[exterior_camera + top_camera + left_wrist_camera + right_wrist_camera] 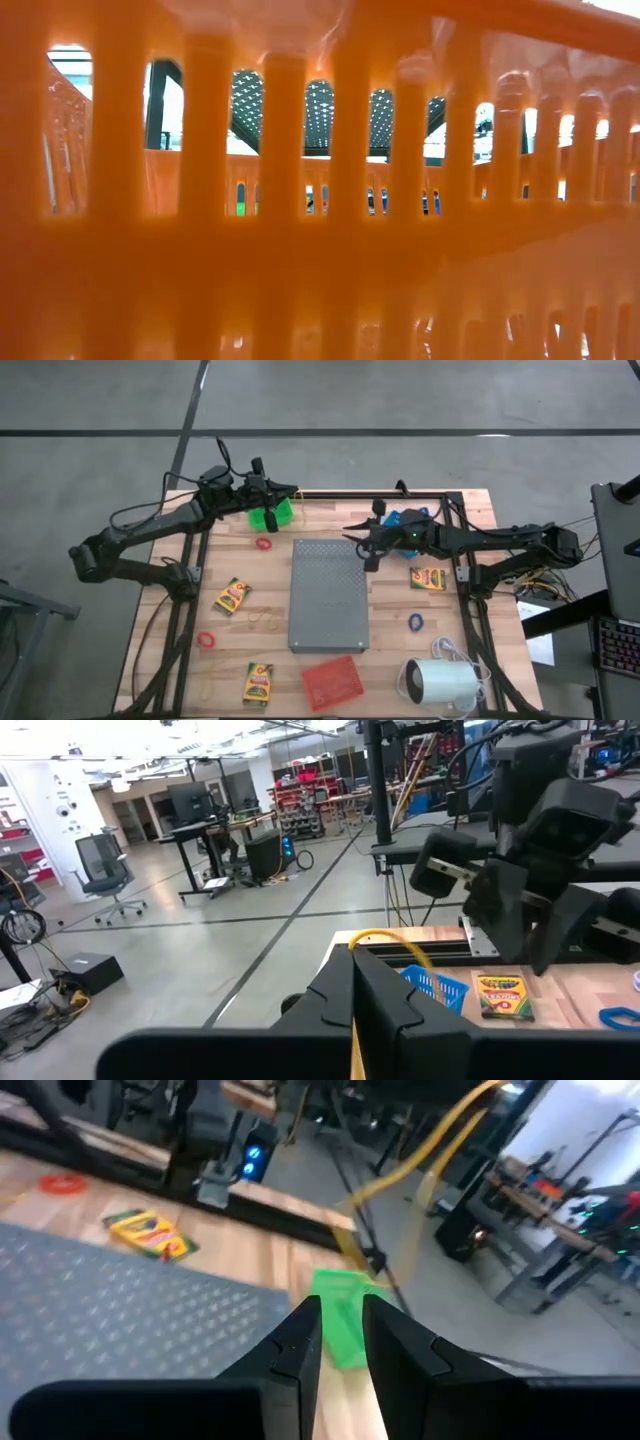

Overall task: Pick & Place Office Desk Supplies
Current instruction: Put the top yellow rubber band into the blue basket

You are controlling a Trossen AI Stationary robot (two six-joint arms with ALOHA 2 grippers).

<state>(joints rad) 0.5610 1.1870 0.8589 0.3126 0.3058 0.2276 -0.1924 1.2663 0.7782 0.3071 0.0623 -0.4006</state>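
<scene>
My left gripper [291, 493] is shut at the table's far edge, next to a green basket [270, 516], with a yellow rubber band [390, 942] at its fingertips. My right gripper [359, 546] hovers over the far right corner of the grey slab [328, 595], its fingers a narrow gap apart with nothing between them [342, 1330]. Three yellow crayon boxes [232, 596] [258, 683] [428, 578] lie flat on the wood. Two red rings [264, 544] [206, 640], a blue ring [415, 622] and tan bands [265, 615] also lie there. My left gripper holds the yellow rubber band [372, 936] pinched at its shut fingertips. The band loops out past the fingers, lifted clear of the table. In the right wrist view it shows as a slanting yellow strand [420, 1150] above the green basket [340, 1310]. Which part of the loop is pinched is hidden by the fingers.
A blue basket [405, 520] sits under my right arm. A red basket [333, 682] and a white cylinder with a cord [440, 682] stand near the table's near edge. An orange slotted basket wall [320, 250] fills the low view.
</scene>
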